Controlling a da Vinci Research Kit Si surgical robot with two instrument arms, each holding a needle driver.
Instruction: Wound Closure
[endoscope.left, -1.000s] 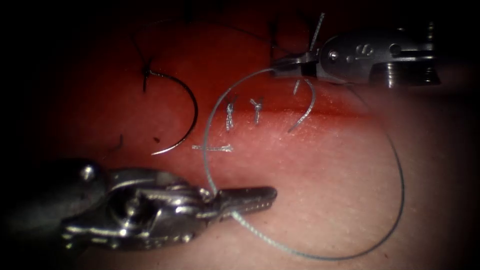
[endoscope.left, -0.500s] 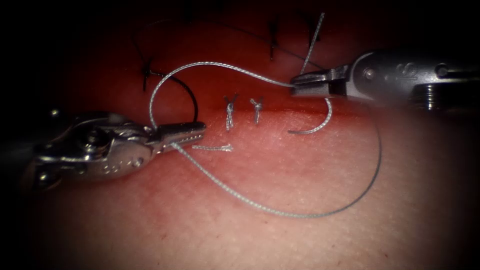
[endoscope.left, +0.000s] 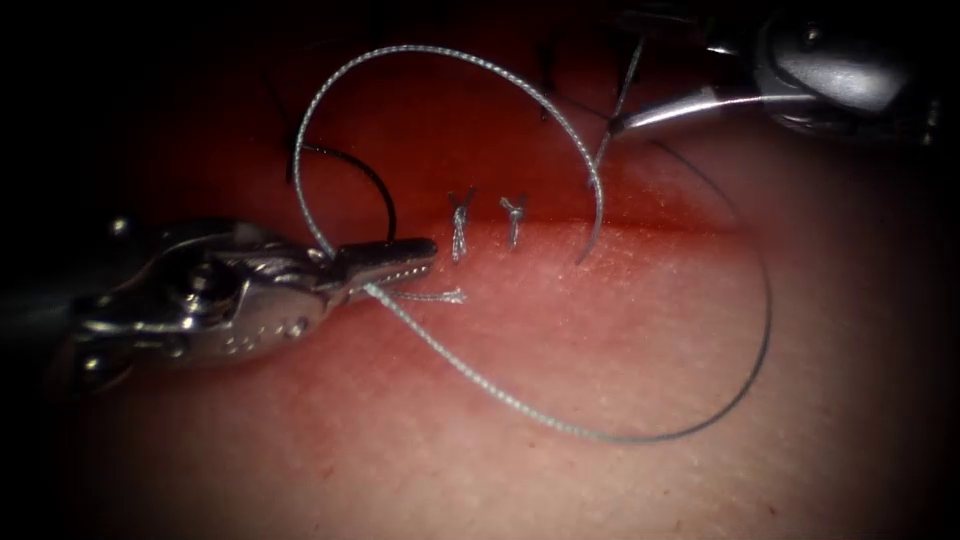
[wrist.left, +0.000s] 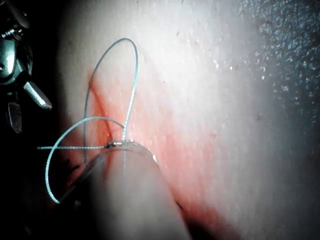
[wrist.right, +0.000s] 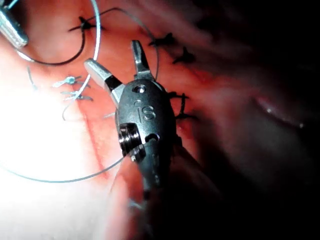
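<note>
Looping the thread (endoscope.left: 430, 46) for a knot looks like the step in hand, judged from the wide ring it makes over the tissue (endoscope.left: 600, 340). The left hand (endoscope.left: 405, 258) is clamped on the thread just behind its tip. From there one strand arches up and away, then drops to where it enters the tissue well ahead of that tip. The other strand sweeps out in a long bow below it. The right hand (wrist.right: 114, 59) is spread wide and holds nothing, though the thread passes close beside one of its fingers. The needle (endoscope.left: 378, 185) is in neither hand. It lies on the tissue partly hidden behind the left hand's jaws, and as far as I can tell it is not in the tissue. Two tied stitches (endoscope.left: 460, 215) sit on the cut (endoscope.left: 660, 215), just ahead of the left hand. Compared with half a second ago, the right hand has let go of the thread and drawn back from the cut. The loop has sprung taller, and the left hand has edged forward. By my judgement, the next move calls for the right hand to take a hold on the loose end, without the ring catching on the needle.
</note>
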